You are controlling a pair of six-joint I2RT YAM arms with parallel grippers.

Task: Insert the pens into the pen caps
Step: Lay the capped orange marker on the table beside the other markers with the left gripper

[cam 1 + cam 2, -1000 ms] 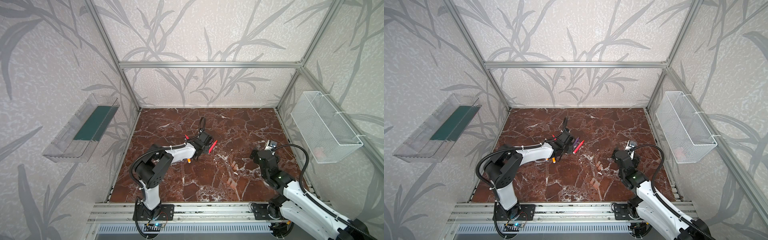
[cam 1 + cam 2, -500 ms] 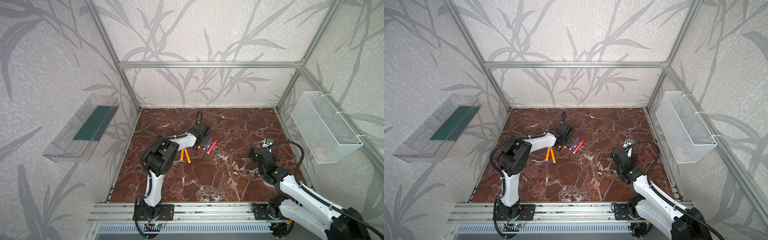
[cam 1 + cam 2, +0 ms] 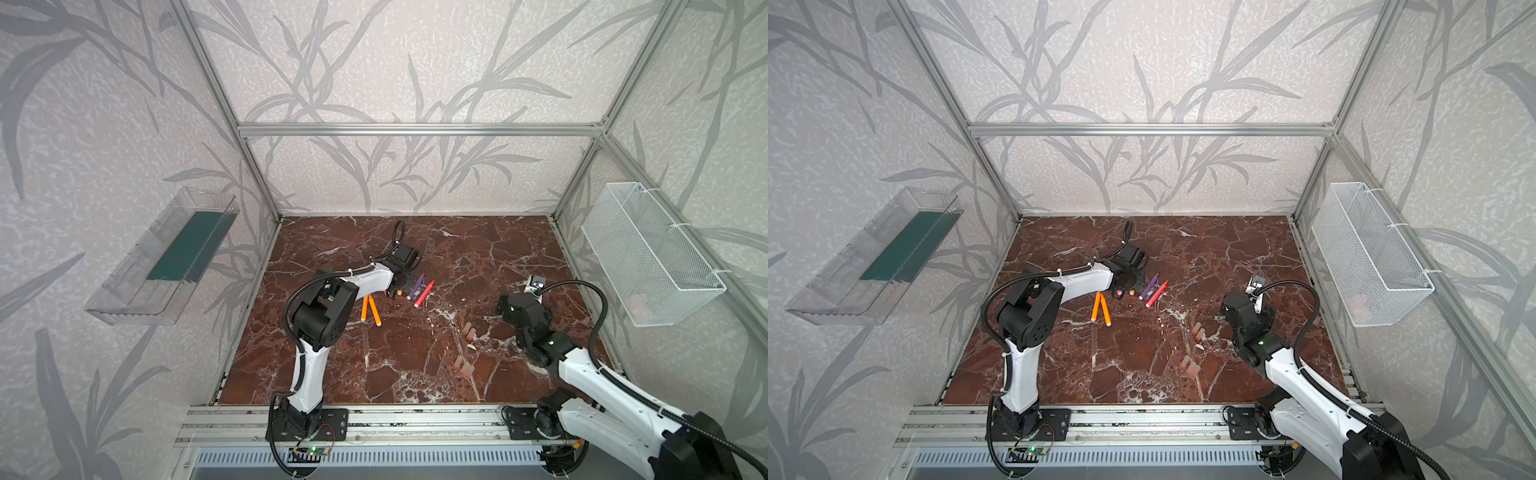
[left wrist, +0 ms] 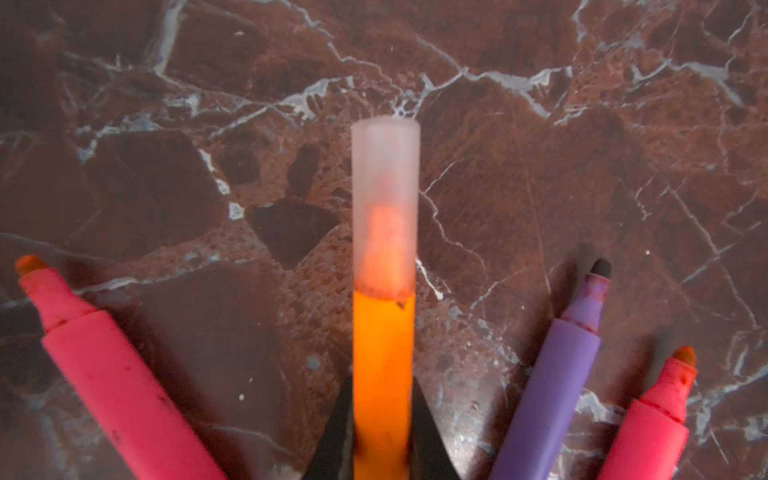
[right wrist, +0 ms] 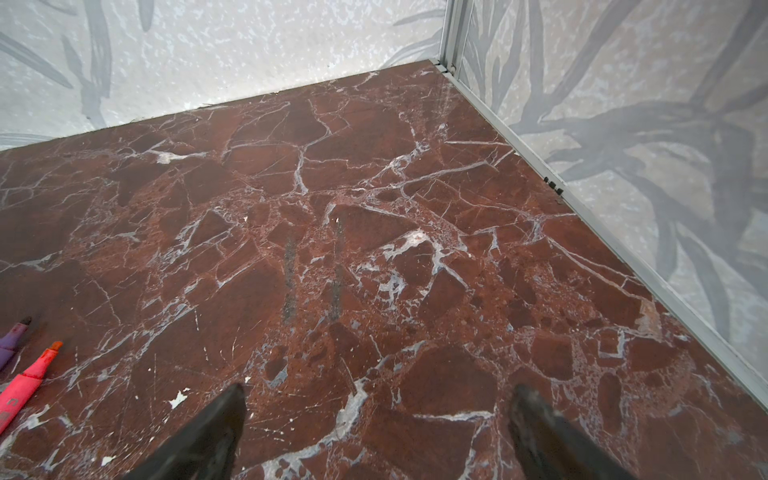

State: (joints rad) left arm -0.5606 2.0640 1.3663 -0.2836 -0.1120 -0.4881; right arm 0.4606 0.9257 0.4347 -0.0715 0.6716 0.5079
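Red-brown marble bench [image 3: 415,365], leaf-print walls [image 3: 395,62]. Only the left wrist view shows the left end effector [image 4: 382,399] clamped on an orange pen [image 4: 383,353], tip seated inside a frosted translucent cap [image 4: 384,187]. The purple pen [image 4: 552,386] lies just beside it, with a pink pen [image 4: 112,374] on the other side. Only the top views show loose pen caps [image 3: 469,331] well apart from the purple pen and two more orange pens [image 3: 365,308] near it. Right end effector [image 5: 374,419] is spread wide, empty.
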